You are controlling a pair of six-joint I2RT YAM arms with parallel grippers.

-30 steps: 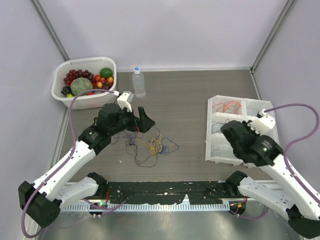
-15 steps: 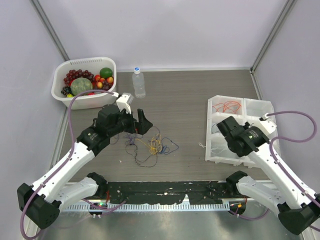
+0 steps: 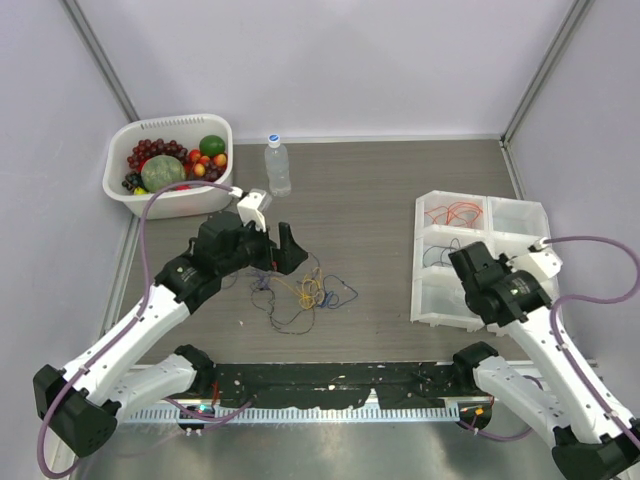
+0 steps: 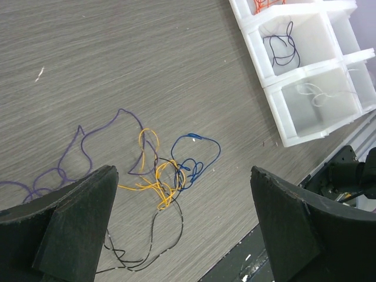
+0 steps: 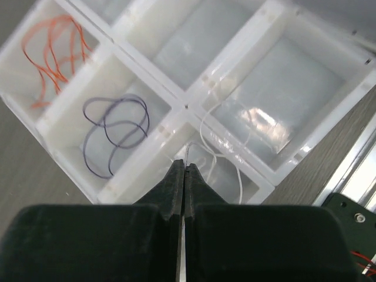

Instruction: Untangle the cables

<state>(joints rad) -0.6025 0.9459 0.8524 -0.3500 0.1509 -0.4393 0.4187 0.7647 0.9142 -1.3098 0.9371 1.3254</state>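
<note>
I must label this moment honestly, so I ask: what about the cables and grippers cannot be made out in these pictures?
Left wrist view: the left end of the purple cable, cut by the frame edge and behind a finger of the left gripper.
Right wrist view: whether the shut right gripper pinches the white cable; its tips cover that spot.
Top view: which wire crosses which in the tangle, too thin; the right gripper hides its fingertips.

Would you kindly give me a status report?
Left gripper jaws open over tangled cables. Right gripper shut on white cable above tray. Nothing in the way.
</note>
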